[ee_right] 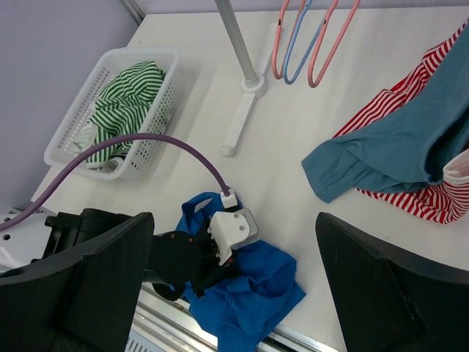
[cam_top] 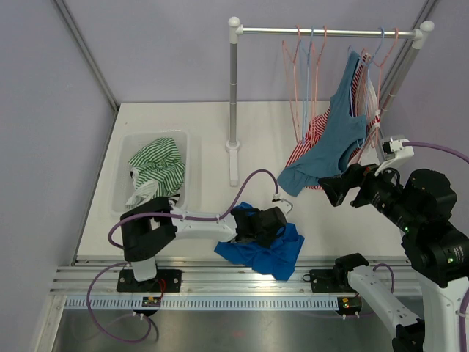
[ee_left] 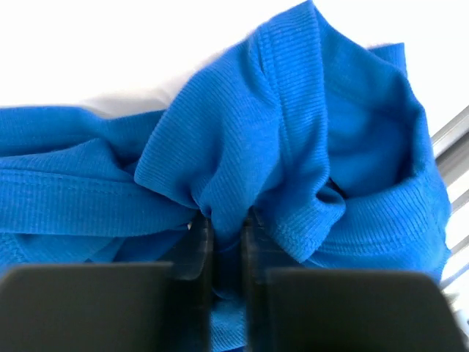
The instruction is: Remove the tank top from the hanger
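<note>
The blue tank top [cam_top: 267, 253] lies crumpled at the bench's [cam_top: 190, 132] near edge, 1 fold pinched in the left hand [ee_left: 227, 227], whose fingertips are buried in cloth. The right hand [cam_top: 338, 189] hovers spread wide beside a hanging teal top [cam_top: 333, 143].

The black left two-finger gripper [ee_left: 223, 231] is pinching its jaws nearly together on a fold of blue ribbed fabric garment [ee_left: 242, 147], its arm [cam_top: 194, 222] lying low behind it. The black right two-finger gripper [cam_top: 343, 189] is hovering raised, jaws spread wide.
</note>
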### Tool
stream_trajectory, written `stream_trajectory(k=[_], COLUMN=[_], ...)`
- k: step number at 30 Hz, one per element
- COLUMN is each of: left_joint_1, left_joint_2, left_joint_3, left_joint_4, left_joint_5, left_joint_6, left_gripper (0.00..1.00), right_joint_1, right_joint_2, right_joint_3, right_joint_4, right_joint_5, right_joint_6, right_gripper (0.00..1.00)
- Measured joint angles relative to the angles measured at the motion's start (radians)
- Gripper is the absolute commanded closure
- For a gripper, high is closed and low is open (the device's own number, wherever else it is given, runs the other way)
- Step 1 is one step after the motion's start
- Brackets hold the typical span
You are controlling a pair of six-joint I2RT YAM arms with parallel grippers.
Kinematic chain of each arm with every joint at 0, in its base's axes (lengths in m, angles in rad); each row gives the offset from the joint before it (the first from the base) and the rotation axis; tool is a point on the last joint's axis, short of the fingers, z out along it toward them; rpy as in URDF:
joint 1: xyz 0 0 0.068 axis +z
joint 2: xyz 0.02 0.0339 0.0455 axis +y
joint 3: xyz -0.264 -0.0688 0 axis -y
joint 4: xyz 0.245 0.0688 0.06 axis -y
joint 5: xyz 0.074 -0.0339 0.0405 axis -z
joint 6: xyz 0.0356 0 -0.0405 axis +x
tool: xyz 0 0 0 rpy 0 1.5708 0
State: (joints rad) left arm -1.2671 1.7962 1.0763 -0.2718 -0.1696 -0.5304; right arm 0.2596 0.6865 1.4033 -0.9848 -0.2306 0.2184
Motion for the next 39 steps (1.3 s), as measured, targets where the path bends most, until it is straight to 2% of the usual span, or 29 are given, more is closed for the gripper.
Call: stream_trajectory(k=[3,7,10,15,21,25,30,34,39], left_joint_1=[-0.002,0.004,0.06,0.327,0.693,0.933,1.167,1.254,1.268], left_joint_2=[-0.031,-0.141,-0.282,-0.541,-0.657,-0.607,-0.393,-0.212,0.007], left_joint_3=[-0.013,-0.009,0.034,0.193,0.38,0.423,0.426,0.394,0.387], left_joint_4=[-0.026,-0.197,-0.347,-0.502,-0.585,-0.604,-0.598,-0.571,-0.542], left_joint_5=[-0.017,-0.122,-0.206,-0.309,-0.313,-0.209,-0.026,0.094,0.196], left_joint_6=[-0.011,-0.023,-0.028,-0.015,0.068,0.13,0.177,0.188,0.187], left_gripper=[1.0,1.0,1.0,1.0,1.0,1.0,1.0,1.0,1.0], right_joint_1=[0.0,0.0,0.0,0.0,0.0,0.0,0.0,0.0,0.0], right_joint_2=[-0.006,-0.016,-0.022,-0.023,-0.029,-0.032,-0.031,-0.027,-0.026], right_joint_3=[-0.001,-0.005,-0.016,-0.037,-0.041,-0.041,-0.039,-0.031,-0.029], right_joint_4=[0.011,0.023,0.029,0.041,0.061,0.083,0.099,0.103,0.137], right_joint_5=[-0.009,-0.019,-0.023,-0.026,-0.027,-0.027,-0.019,0.013,0.026], right_joint_6=[0.0,0.0,0.003,0.006,0.006,0.007,0.007,0.011,0.034], right_gripper=[0.0,0.0,0.0,0.0,0.01,0.0,0.01,0.01,0.01])
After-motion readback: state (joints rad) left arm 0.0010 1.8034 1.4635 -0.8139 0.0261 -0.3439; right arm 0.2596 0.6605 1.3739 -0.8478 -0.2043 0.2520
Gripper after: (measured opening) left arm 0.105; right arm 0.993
